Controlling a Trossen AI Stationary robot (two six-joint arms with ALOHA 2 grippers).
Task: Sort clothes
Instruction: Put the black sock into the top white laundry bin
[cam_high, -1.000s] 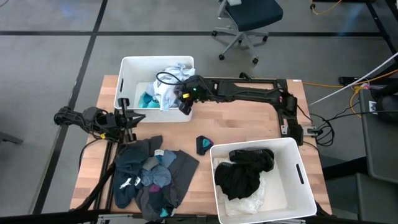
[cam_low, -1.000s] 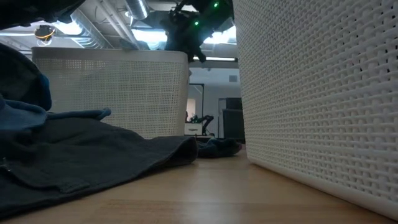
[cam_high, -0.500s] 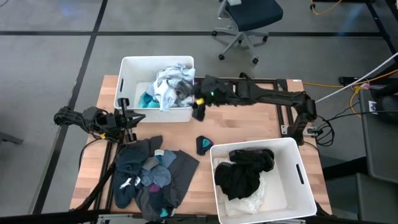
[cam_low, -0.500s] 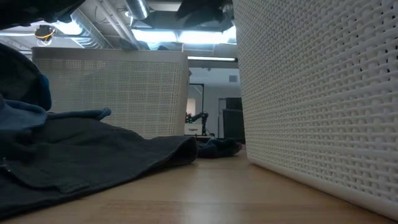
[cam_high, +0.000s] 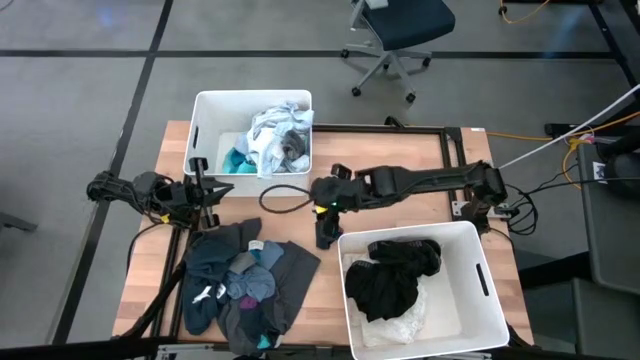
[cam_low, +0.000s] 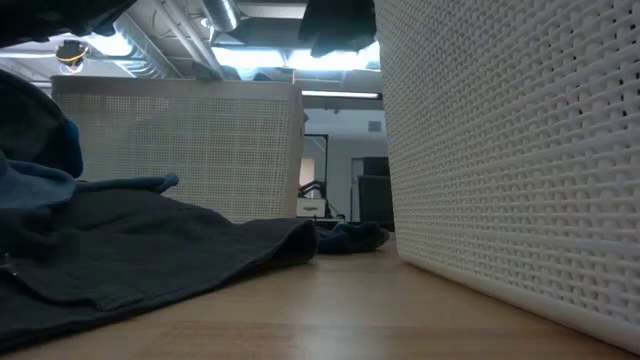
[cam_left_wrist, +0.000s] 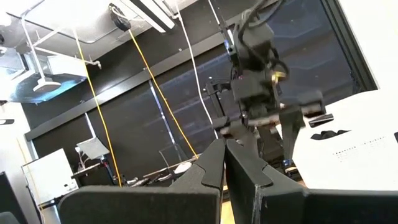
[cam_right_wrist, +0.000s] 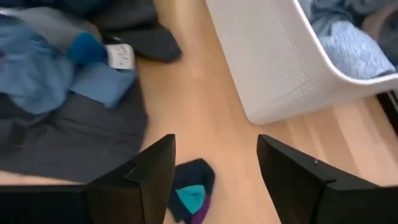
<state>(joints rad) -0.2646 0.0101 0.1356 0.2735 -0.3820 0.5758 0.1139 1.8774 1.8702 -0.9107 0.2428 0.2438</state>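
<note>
We see a wooden table (cam_high: 400, 165). On it, a white bin (cam_high: 205, 115) sits at eleven o'clock, another bin (cam_high: 470, 240) at five, a heap of clothes (cam_high: 240, 285) at seven, and a small dark sock (cam_high: 328, 234) near centre.

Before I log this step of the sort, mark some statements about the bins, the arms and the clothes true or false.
1. The right gripper holds a garment. False: it is open and empty.
2. A small dark sock lies on the table below the right gripper. True.
3. The far bin holds light clothes. True.
4. The near bin holds nothing. False: black fabric lies in it.
5. The left gripper is shut. True.
</note>
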